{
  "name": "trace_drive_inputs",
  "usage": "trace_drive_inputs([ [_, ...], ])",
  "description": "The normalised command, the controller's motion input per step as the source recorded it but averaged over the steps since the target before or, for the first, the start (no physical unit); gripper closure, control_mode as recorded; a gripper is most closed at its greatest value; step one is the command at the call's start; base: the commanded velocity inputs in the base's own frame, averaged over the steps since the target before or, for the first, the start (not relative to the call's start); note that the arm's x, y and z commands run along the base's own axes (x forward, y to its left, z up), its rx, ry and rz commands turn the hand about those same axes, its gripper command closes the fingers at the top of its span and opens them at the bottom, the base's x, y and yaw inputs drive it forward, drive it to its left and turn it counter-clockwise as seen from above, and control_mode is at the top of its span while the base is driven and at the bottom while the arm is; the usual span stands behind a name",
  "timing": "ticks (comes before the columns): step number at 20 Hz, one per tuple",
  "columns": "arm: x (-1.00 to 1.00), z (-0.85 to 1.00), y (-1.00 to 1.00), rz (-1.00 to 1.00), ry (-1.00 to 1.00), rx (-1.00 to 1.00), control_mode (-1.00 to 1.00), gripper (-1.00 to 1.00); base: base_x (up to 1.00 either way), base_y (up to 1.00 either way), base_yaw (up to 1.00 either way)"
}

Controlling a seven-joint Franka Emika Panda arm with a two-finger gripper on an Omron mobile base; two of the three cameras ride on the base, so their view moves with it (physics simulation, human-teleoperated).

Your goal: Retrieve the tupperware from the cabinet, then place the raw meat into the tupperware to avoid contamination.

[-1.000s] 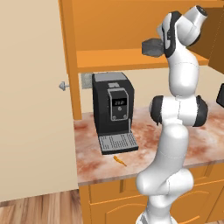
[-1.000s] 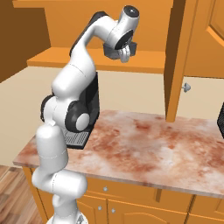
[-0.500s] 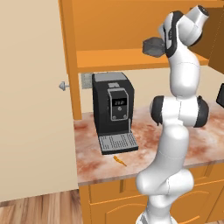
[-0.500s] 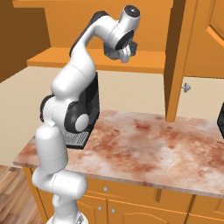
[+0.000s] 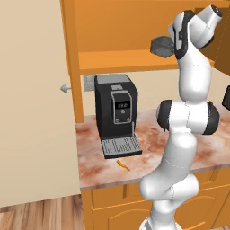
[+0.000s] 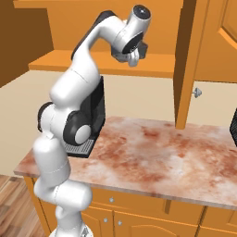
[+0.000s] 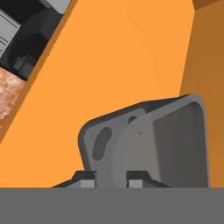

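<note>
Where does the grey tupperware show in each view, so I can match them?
Left base view: tupperware upper right, over the cabinet shelf.
Right base view: upper middle, dark corner behind the end effector.
Hand view: lower middle, clamped at its rim.
Shared landmark: black coffee machine.

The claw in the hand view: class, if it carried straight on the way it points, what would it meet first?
The claw already closes on the wall of the grey tupperware, so that comes first. Beyond it lies the orange inside of the cabinet, probably its shelf, though depth is hard to judge.
</note>
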Motion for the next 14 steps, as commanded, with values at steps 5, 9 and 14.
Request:
trace_drive_inputs([
  [5,-0.34,-0.03,-0.1,-0.08,-0.15,0.07,-1.0,1.0,0.0,0.0,0.0],
  [9,-0.36,0.0,-0.06,-0.07,-0.15,0.07,-1.0,1.0,0.0,0.0,0.0],
  [14,-0.31,0.08,0.05,-0.02,-0.09,0.01,-1.0,1.0,0.0,0.0,0.0],
])
